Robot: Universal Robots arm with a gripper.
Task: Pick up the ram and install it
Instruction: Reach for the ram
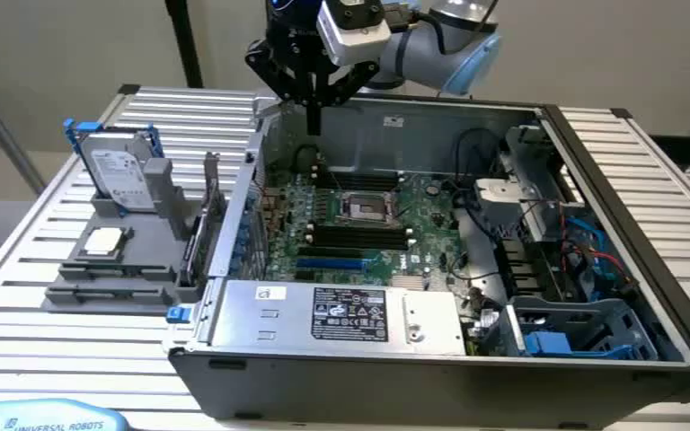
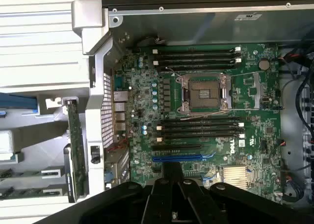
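Slatted table (image 1: 33, 296): ram (image 2: 73, 150) in front of hard drive (image 1: 123, 175).

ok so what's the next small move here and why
Probably shift the tool sideways toward the ram: the tool is shut, holds nothing and hangs over the open case, while the ram stands in the grey holder outside it.

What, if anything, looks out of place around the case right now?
Nothing stands out. The ram stands on edge in its holder beside the case, and the motherboard slots are bare. The gripper hangs over the case's rear, fingers shut and holding nothing.
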